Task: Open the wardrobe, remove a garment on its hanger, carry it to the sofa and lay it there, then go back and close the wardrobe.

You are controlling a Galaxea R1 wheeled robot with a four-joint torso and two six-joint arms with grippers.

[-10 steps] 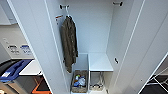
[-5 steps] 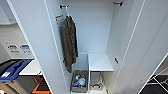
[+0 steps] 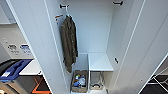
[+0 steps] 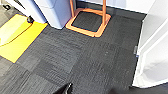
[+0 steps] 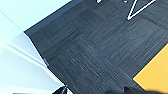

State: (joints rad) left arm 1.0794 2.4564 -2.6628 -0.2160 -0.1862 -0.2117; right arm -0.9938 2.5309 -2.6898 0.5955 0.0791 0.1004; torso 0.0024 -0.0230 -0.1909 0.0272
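The wardrobe (image 3: 100,37) stands wide open right in front of the robot, both tall white doors swung outward so the white interior is exposed, which suits reaching in or shutting it. Its long axis runs straight up and down, the opening facing the robot. Inside, an olive-green garment (image 3: 69,45) hangs lengthwise from a white hanger (image 3: 67,11) on the rail, beside the left wall; I see no orange hoodie in there, so it has likely been taken out already. Lower down, a white shelf (image 3: 99,62) sits to the right of a basket (image 3: 79,81) of small items. Both grippers are open; the wrist cameras look down on dark carpet (image 4: 82,57).
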